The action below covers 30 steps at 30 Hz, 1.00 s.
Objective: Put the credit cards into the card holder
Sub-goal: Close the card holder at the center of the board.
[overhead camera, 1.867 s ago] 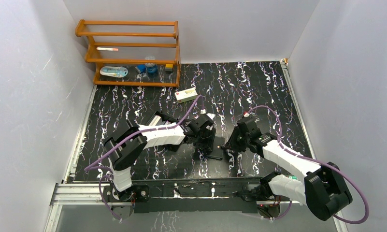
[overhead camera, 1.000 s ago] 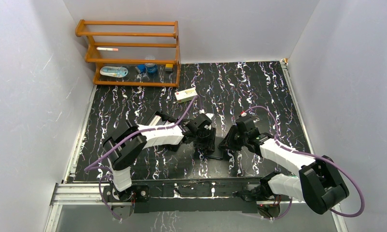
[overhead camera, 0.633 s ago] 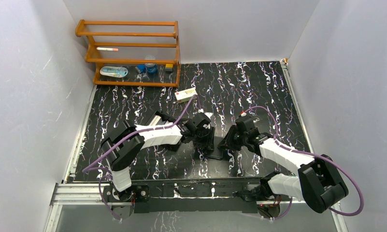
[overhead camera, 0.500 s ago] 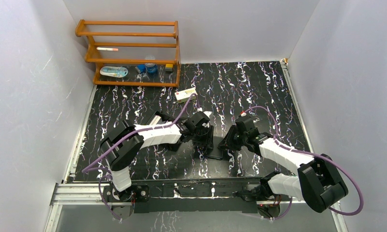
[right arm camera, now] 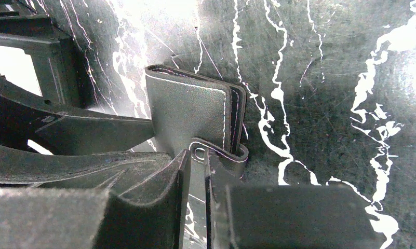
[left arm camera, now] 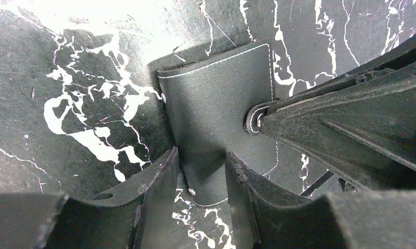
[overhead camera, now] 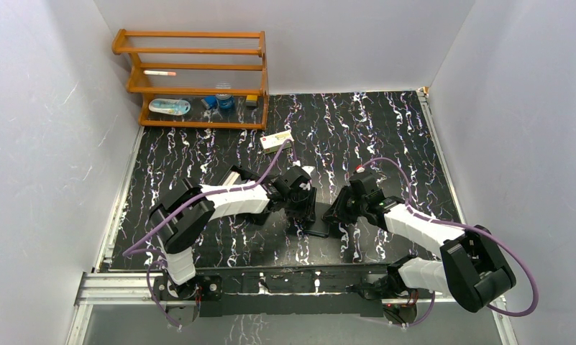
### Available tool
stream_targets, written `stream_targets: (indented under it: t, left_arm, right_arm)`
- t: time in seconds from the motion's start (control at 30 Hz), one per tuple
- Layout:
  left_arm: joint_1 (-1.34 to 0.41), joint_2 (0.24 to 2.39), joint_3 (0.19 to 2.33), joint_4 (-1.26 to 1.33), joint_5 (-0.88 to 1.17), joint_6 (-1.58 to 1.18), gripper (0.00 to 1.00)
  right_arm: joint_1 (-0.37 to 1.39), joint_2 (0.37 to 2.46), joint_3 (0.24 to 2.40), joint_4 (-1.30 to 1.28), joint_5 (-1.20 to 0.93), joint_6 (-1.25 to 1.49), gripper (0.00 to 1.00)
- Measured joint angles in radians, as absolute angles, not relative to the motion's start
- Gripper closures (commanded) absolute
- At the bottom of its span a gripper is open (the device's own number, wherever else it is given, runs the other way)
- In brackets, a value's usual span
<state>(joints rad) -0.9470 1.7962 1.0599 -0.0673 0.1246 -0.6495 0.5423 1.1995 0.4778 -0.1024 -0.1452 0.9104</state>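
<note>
At frame centre, amid open tabletop (overhead camera: 385, 136), left fingers (left arm camera: 153, 197) are part open at the black, white-stitched card holder (left arm camera: 216, 104); right fingers (right arm camera: 164, 207) pinch its tab (right arm camera: 198, 154).

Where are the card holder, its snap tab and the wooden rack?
card holder (left arm camera: 216, 98): left wrist view, outer cover.
snap tab (right arm camera: 224, 154): right wrist view, strap.
wooden rack (overhead camera: 188, 34): top view, top rail.

card holder (left arm camera: 216, 104) partly hidden by jaws, shelf items (overhead camera: 171, 106) indistinct
</note>
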Motion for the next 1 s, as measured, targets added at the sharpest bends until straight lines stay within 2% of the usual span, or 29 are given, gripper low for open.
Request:
stream_targets:
  t: [0.5, 1.0]
  left_arm:
    - [-0.947, 1.806, 1.059, -0.076, 0.112, -0.631, 0.64]
    - [-0.947, 1.806, 1.059, -0.077, 0.112, -0.631, 0.67]
  right_arm:
    - [0.543, 1.137, 0.482, -0.147, -0.118, 0.897, 0.75]
    - [0.542, 1.202, 0.494, -0.159, -0.112, 0.884, 0.74]
